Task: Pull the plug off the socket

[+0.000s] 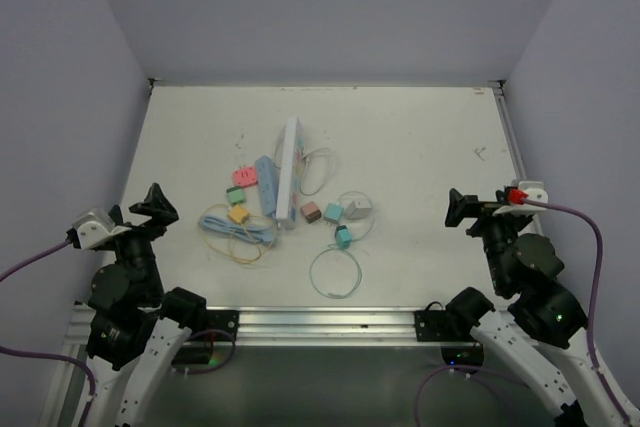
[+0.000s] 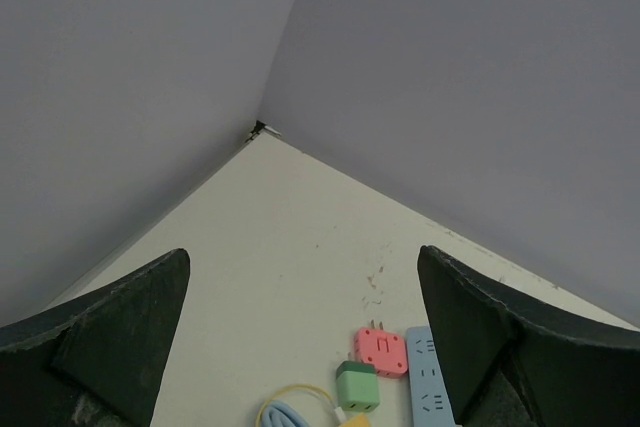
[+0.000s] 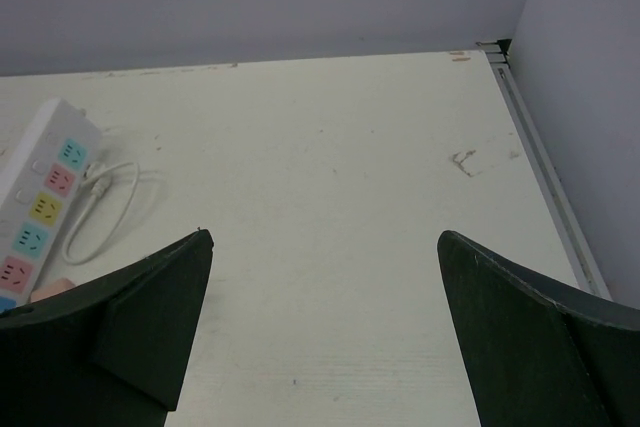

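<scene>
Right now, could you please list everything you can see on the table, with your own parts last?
white power strip: one, white with coloured sockets, table centre.
blue power strip: one, light blue, just left of the white one.
adapter cubes: several; pink, green, yellow, dusty pink, teal, grey.
blue cable: one, coiled, near left.
left claw: open, empty, left edge.
right claw: open, empty, right side.
</scene>
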`<state>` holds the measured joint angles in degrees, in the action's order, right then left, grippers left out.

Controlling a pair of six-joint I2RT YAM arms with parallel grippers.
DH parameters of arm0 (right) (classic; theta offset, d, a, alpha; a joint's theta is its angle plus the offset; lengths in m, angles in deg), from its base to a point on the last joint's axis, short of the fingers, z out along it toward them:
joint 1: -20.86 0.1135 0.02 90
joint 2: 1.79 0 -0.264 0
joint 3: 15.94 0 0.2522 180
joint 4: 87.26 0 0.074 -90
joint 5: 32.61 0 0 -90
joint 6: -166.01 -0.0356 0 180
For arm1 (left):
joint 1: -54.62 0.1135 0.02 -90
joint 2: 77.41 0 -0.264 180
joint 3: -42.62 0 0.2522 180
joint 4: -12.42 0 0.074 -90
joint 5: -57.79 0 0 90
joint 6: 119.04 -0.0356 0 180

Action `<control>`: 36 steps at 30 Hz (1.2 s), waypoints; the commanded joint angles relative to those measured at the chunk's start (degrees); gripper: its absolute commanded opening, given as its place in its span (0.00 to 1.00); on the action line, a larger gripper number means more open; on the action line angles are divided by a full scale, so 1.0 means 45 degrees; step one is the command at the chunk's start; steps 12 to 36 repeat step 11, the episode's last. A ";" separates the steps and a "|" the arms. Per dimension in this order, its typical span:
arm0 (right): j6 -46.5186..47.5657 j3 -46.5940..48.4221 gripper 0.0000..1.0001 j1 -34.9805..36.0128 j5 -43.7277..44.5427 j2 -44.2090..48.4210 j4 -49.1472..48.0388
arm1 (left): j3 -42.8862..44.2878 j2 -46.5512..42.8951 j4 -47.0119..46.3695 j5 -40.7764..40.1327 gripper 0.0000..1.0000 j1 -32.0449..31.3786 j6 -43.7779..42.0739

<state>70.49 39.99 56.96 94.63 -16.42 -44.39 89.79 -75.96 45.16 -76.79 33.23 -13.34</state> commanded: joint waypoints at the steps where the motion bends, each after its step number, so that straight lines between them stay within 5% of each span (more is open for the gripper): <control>1: 0.0191 0.0257 0.99 0.0025 -0.0247 -0.0166 -0.0334 | 0.0154 0.0185 0.0059 -0.0211 1.00 0.0104 0.0182; 36: 0.0172 0.0277 0.99 0.0025 -0.0500 -0.0205 -0.0315 | 0.0193 0.0302 0.0098 -0.0036 1.00 0.0104 0.0201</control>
